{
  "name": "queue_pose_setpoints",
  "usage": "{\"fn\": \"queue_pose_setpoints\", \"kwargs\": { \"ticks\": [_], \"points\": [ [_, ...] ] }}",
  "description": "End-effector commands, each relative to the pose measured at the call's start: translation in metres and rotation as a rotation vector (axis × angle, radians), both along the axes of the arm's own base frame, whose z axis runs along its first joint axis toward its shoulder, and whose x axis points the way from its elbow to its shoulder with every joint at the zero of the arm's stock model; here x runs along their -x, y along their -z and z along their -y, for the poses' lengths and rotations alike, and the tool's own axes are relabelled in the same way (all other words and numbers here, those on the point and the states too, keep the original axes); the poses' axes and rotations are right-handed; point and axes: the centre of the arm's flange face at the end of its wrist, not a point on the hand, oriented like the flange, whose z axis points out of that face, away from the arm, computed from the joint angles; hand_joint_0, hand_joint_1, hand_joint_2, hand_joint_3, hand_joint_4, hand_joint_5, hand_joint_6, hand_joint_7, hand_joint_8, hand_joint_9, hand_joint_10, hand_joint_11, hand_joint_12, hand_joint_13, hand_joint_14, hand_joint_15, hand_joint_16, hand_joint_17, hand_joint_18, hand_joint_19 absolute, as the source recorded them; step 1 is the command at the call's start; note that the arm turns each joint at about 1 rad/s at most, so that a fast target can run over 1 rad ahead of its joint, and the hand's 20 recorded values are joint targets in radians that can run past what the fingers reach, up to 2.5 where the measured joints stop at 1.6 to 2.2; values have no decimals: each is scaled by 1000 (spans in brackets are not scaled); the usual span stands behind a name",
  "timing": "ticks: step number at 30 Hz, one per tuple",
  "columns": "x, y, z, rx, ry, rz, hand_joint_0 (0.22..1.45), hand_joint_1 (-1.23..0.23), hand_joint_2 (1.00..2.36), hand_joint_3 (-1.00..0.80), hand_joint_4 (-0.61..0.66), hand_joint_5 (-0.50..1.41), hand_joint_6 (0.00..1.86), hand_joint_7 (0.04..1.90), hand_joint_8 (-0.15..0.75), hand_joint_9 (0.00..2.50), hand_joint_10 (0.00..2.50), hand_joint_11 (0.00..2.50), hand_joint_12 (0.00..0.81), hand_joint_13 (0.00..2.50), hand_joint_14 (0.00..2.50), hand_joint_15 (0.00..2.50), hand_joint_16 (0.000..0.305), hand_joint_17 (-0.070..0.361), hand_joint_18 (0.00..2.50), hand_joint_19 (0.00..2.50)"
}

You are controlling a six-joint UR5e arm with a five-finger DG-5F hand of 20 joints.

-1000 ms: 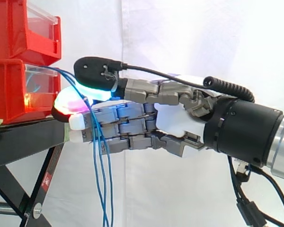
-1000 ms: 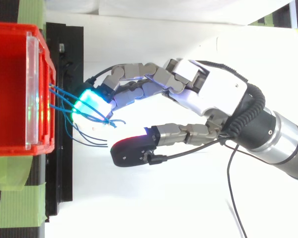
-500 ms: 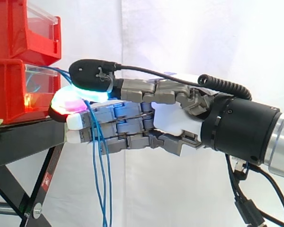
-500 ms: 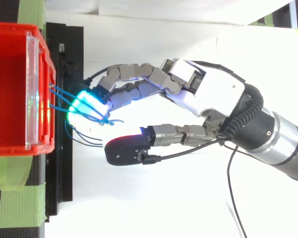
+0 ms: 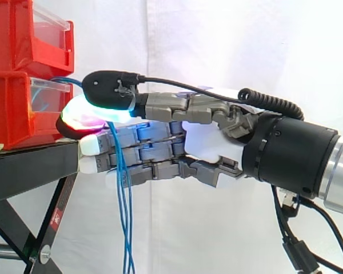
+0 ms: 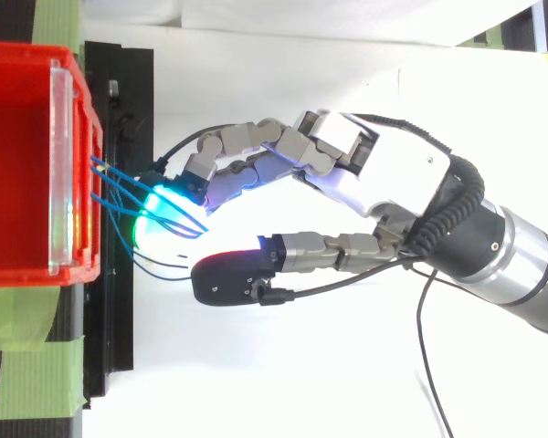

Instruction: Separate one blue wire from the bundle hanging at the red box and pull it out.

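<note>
My hand (image 5: 208, 140) comes in level from the side away from the red box (image 5: 11, 111), palm well off it, fingers reaching toward its front. Fingers loosely bent, not clenched. From above my thumb (image 6: 228, 278) stands clear of the fingertips (image 6: 169, 203), open gap between them, so nothing is pinched. Fingertips sit just in front of the red box, glowing cyan-green from above and magenta from the side; the thumb pad glows cyan-white over them in the side view. The blue wires (image 5: 124, 228) leave the red box through its clear front panel (image 6: 62, 173), fan out across the short gap to my fingertips, lie on the glowing pads, then drop as a bundle past my fingers, below the level of the red box. Can't tell if any one wire is split off from the rest. The red box sits on the black stand (image 5: 28, 171), a second red bin (image 5: 23, 34) stacked on top of it, white curtain (image 5: 246, 45) behind the red box
</note>
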Motion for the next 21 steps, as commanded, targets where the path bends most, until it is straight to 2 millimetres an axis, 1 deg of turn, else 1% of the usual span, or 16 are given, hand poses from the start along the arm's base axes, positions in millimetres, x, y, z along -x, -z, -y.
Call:
{"fn": "queue_pose_setpoints", "kwargs": {
  "ticks": [1, 5, 7, 8, 12, 21],
  "points": [
    [0, 0, 0, 1, -1, 1, 613, -784, 1011, -51, 67, -184, 913, 882, 380, 877, 14, 686, 439, 814, 16, 503, 58, 130, 839, 509],
    [0, 0, 0, 1, -1, -2, 617, -791, 1012, -96, 89, -185, 906, 906, 372, 878, 12, 700, 434, 812, 16, 513, 57, 128, 832, 513],
    [0, 0, 0, 1, -1, -3, 611, -782, 1015, -144, 111, -194, 892, 932, 362, 866, 15, 694, 422, 800, 17, 521, 55, 123, 806, 532],
    [0, 0, 0, 1, -1, -3, 598, -757, 1017, -190, 132, -199, 876, 931, 342, 843, 17, 693, 403, 778, 18, 525, 51, 115, 768, 555],
    [0, 0, 0, 0, 0, -3, 579, -728, 1015, -275, 173, -203, 857, 916, 343, 820, 17, 696, 407, 767, 18, 528, 52, 117, 755, 562],
    [0, 0, 3, 0, 2, -2, 560, -693, 1012, -341, 186, -201, 845, 893, 344, 820, 16, 691, 411, 768, 19, 529, 53, 119, 752, 562]
  ]
}}
